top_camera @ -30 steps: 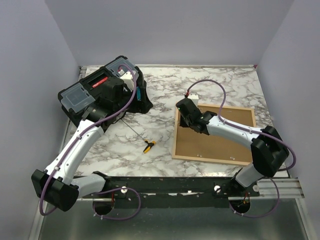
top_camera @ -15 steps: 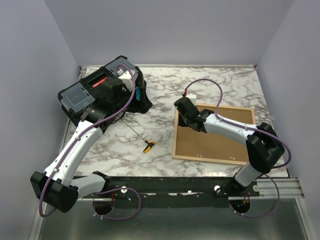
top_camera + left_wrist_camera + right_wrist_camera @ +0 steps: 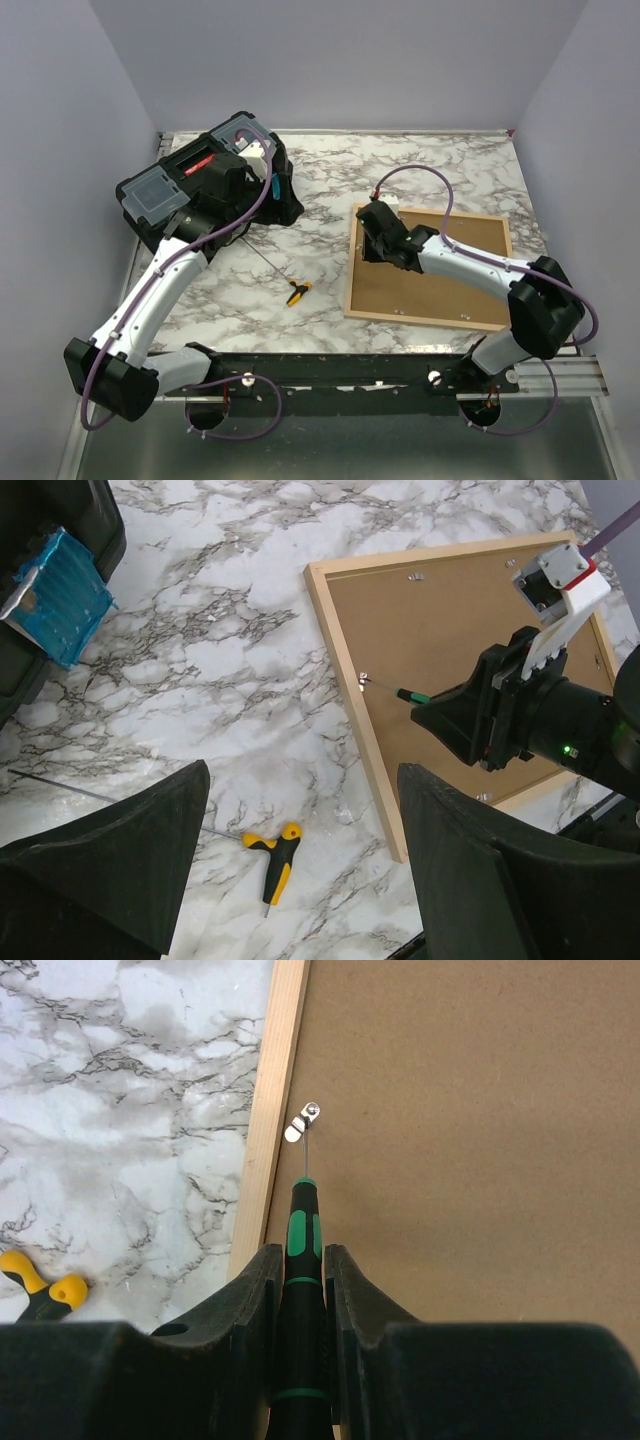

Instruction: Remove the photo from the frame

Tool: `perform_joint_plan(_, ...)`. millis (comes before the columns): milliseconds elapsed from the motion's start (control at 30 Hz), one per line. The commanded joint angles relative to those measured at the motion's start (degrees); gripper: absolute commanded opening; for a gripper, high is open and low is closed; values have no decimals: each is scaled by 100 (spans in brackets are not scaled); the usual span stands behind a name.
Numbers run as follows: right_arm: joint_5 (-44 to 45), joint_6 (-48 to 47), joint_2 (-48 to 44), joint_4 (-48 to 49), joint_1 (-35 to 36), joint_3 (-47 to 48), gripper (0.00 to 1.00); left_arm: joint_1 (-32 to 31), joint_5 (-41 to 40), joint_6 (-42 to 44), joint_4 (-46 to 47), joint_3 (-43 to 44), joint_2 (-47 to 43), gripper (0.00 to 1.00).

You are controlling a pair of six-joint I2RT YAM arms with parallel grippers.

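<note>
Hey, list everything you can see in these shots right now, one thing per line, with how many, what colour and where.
frame: one, light wood, face down on the table's right half
backing board: one, brown, set in the frame
clips: several, silver, along the board's edges
screwdriver: one, green and black, tip at a clip by the frame's left rail
T-handle key: one, yellow and black, flat on the table left of the frame
case: one, black with clear lid, far left
blue packet: one, at the case
table: one, white-grey marble
photo: none visible
left tool: one, black, open, empty
right tool: one, black, shut on the screwdriver
</note>
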Motion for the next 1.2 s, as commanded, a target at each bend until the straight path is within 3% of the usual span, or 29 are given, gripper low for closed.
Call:
perform_joint_plan(0, -247, -34, -220, -316, 52, -221, 1, 32, -20, 100, -39, 125, 91, 77)
perform_joint_plan(400, 166, 10, -539, -300, 61, 35, 0, 32, -47, 109, -56, 136, 194, 77)
perform_joint_plan(667, 250, -112, 13, -217, 41, 510, 0, 32, -60, 118, -67, 138, 218, 77)
perform_joint_plan(1167, 322, -78, 257, -171, 44, 450, 0, 32, -27, 118, -68, 146, 188, 77)
